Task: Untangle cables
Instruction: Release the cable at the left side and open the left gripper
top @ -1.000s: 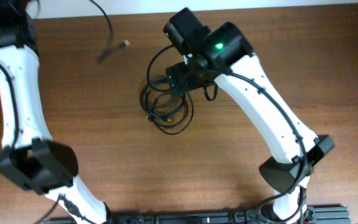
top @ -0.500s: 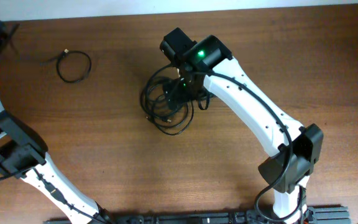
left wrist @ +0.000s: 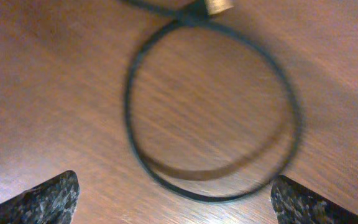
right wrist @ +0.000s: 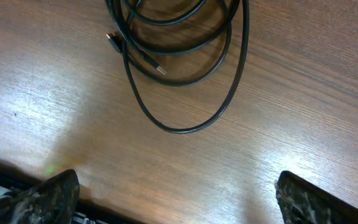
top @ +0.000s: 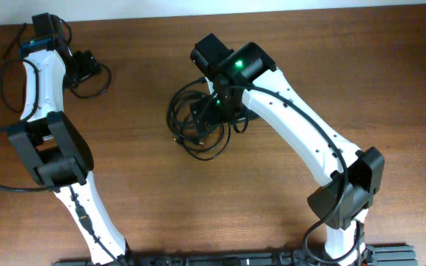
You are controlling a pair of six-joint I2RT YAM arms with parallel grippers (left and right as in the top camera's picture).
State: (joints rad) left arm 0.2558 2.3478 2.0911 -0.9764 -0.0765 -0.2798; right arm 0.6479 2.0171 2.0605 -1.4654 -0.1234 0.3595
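1. Overhead, tangled cables (top: 191, 134) are being partly hidden by the right gripper (top: 211, 111) amid open table (top: 390, 89)
2. One loop (top: 102, 83) is being overhung near the far-left edge by the left gripper (top: 86, 66)
3. Both jaws are being shown apart, empty, by wrist views only

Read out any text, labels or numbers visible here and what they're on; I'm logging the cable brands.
No readable text in any view.
No print shows on the looped cable or the tangled cables.
Its gold plug is too blurred to tell.
The right arm shows only a green light, no label.
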